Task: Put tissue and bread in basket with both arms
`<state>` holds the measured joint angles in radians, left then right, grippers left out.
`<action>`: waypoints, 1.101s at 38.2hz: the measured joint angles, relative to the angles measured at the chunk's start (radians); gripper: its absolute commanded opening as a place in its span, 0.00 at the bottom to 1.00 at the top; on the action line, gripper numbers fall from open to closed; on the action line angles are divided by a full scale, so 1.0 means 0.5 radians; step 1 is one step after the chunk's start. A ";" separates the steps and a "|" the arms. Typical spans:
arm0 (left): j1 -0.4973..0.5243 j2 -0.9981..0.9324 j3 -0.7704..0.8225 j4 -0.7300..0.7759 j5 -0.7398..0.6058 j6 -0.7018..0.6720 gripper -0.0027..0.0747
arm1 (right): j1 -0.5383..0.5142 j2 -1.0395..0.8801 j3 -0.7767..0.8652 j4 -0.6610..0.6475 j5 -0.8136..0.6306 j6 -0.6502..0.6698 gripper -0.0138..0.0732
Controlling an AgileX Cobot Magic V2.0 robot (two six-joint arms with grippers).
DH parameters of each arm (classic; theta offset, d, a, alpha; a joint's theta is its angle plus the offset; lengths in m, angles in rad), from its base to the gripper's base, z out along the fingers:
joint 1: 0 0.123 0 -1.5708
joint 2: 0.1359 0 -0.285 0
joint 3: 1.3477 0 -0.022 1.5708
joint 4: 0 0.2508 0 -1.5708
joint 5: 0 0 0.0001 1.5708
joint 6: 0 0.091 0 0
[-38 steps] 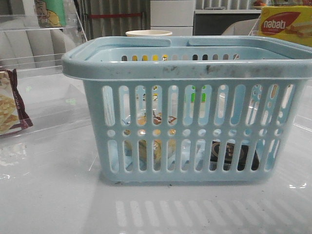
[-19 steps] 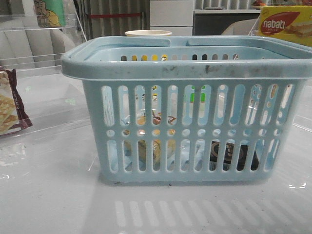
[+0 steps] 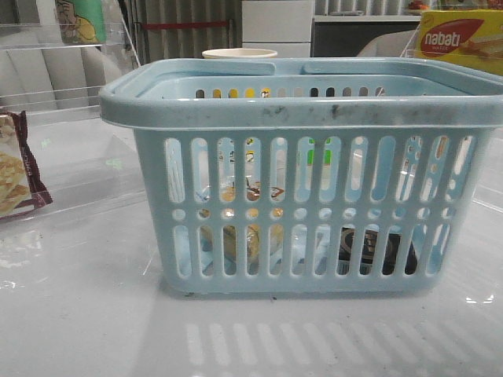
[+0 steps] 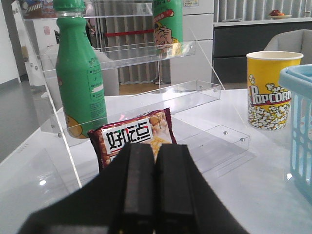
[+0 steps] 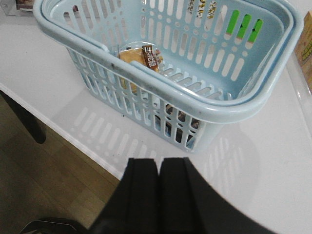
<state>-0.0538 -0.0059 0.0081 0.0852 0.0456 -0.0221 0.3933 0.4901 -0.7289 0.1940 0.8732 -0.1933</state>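
The light-blue basket [image 3: 314, 110] stands in the middle of the table in the front view and also shows in the right wrist view [image 5: 253, 105]. The bread [image 3: 253, 192] in its clear wrapper lies inside it at the left and shows in the right wrist view [image 5: 141, 56]. The black tissue [image 3: 369, 250] pack lies on the basket floor at the right, seen through the slots; in the right wrist view [image 5: 178, 119] it is mostly hidden by the wall. My left gripper [image 4: 154, 148] is shut and empty, near the cracker bag. My right gripper [image 5: 158, 163] is shut and empty, over the table's front edge, outside the basket.
A maroon-edged cracker bag [image 4: 134, 134] leans by a clear acrylic shelf [image 4: 146, 51] holding a green bottle [image 4: 80, 78]. A popcorn cup [image 4: 270, 87] stands behind the basket. A yellow-red nabati box [image 3: 460, 39] sits at the back right. The table edge [image 5: 73, 139] drops to the wooden floor.
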 measured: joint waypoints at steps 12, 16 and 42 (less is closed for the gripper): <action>0.000 0.000 0.000 0.000 -0.003 0.000 0.16 | 0.000 0.000 0.000 0.000 0.000 0.000 0.22; 0.000 0.000 0.000 0.000 -0.003 0.000 0.16 | 0.000 0.000 0.000 0.000 0.000 0.000 0.22; 0.000 0.000 0.000 0.000 -0.003 0.000 0.16 | -0.628 -0.551 0.647 -0.130 -0.727 -0.001 0.22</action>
<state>-0.0538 -0.0059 0.0081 0.0852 0.0439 -0.0221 0.0794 0.2148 -0.4056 0.1290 0.5095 -0.1937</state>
